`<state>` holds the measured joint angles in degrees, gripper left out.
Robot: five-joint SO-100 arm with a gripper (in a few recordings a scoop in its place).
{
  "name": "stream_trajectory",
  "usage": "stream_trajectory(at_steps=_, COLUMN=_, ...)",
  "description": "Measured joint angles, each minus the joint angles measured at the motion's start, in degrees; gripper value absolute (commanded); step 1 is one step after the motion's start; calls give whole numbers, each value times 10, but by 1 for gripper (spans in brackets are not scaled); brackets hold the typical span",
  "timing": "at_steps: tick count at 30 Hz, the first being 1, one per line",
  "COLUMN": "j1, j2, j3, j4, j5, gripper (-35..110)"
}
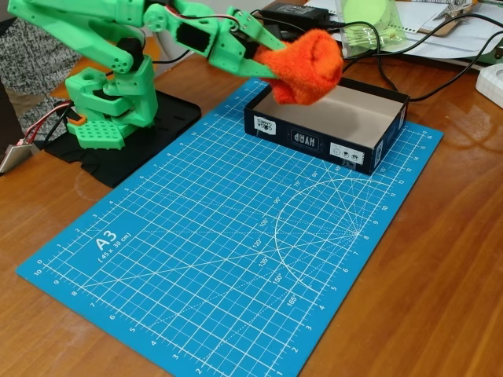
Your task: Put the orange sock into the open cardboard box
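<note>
Blue "A3" mat; end effector grips orange sock.

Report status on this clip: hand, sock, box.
Green hand shut on the fluffy bright orange sock. Sock held in the air over the left end of the shallow navy cardboard box. Tan box interior bare, nothing in the way.
</note>
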<state>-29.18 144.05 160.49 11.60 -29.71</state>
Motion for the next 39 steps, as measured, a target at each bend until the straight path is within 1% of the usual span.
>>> stream_trajectory(at_steps=4, j1=-27, j2=-114, j3=-149, j4=72, j5=-4, gripper=0)
stream_trajectory(at_steps=7, j1=-46, j2=-170, j3=-225, j4=118, j5=4, gripper=0)
stream_trajectory(at_steps=15, j1=-58, j2=-239, j3=-299, j4=185, j5=31, gripper=0)
stream_trajectory(at_steps=17, j1=-63, j2=-250, j3=-308, j4=198, j5=29, gripper=7)
stream_trajectory(at_steps=20, j1=-61, j2=-251, j3=-312, j4=207, j5=62, gripper=29)
stream_trajectory(at_steps=21, j1=-57, j2=-253, j3=-312, j4=211, j5=91, gripper=32)
stream_trajectory(at_steps=23, j1=-57, j2=-253, j3=-312, j4=220, j5=136, gripper=34)
stream_trajectory(at_steps=25, j1=-62, j2=-253, j3=-312, j4=221, j5=135, gripper=35)
stream_trajectory(at_steps=33, j1=-60, j2=-252, j3=-312, j4=220, j5=134, gripper=35)
stream_trajectory(at_steps=37, j1=-50, j2=-252, j3=-312, j4=220, j5=140, gripper=26)
stream_trajectory(at_steps=38, j1=-41, j2=-252, j3=-312, j4=220, j5=143, gripper=22)
stream_trajectory(at_steps=39, j1=-33, j2=-252, j3=-312, j4=220, j5=149, gripper=16)
